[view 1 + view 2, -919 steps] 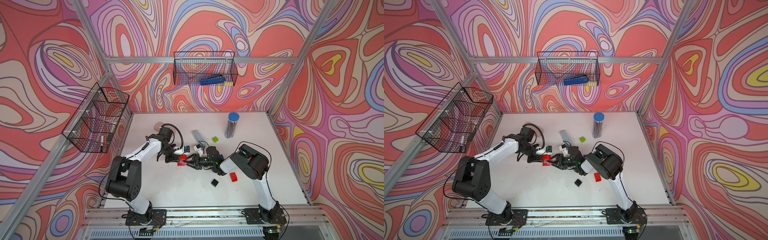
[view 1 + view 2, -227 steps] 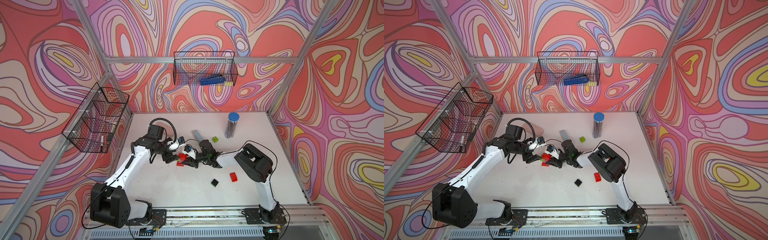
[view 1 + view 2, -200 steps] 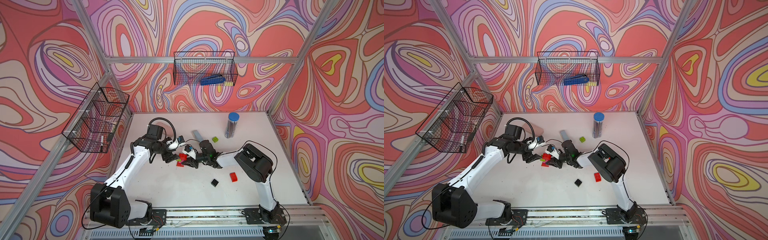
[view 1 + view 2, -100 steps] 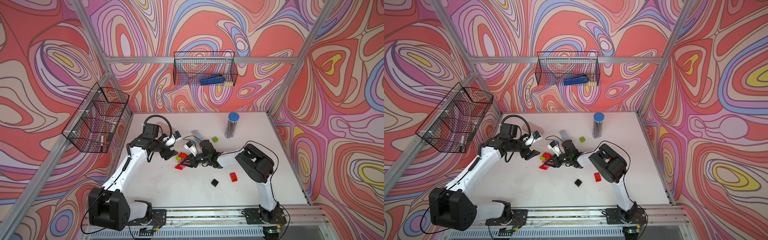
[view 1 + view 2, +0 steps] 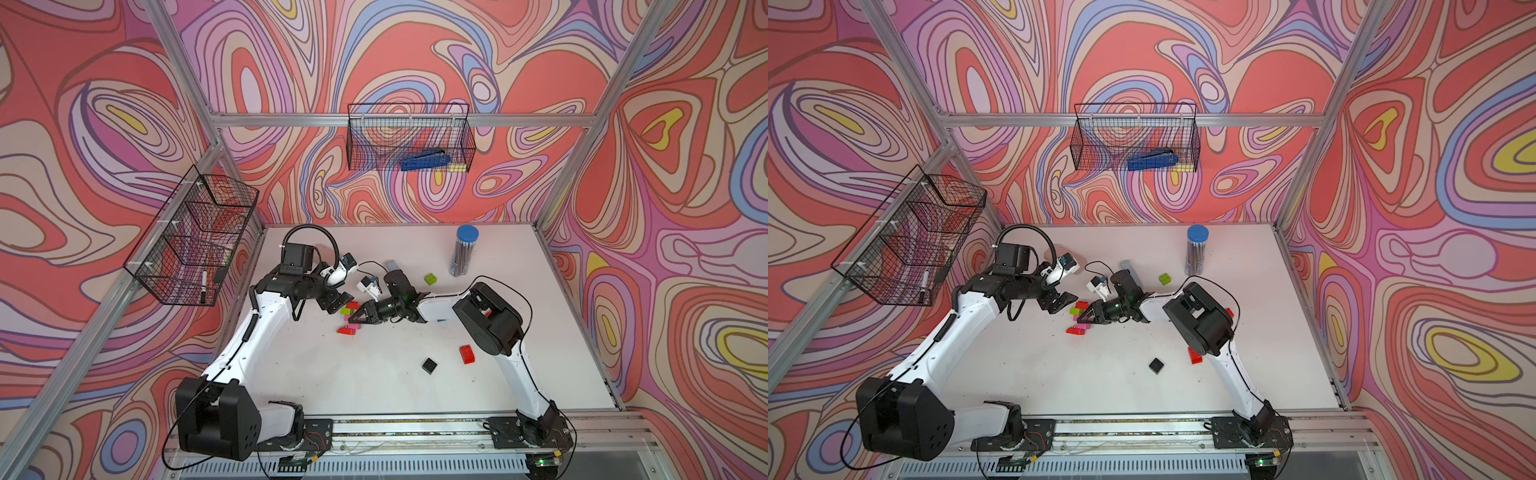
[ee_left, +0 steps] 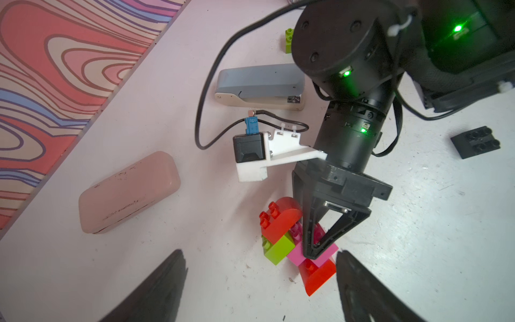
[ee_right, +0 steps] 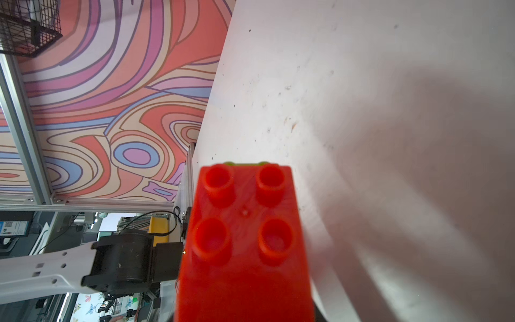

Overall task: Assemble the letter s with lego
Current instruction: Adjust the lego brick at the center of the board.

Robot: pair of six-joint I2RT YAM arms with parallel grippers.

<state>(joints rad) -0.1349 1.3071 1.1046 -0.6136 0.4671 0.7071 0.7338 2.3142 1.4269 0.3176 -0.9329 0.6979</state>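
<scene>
Wire basket [image 5: 360, 141] holds a blue stapler [image 5: 424, 160]; left gripper [image 5: 338, 302] gapes, right gripper [image 5: 354, 319] clamps the lego [image 6: 278, 224]

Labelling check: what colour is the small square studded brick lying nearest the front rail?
Black studded brick; clearest in the left wrist view.

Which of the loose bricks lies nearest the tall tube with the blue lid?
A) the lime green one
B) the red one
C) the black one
A: in a top view the lime green brick lies close to the tube, while the black brick and the loose red brick lie much farther from it.
</scene>
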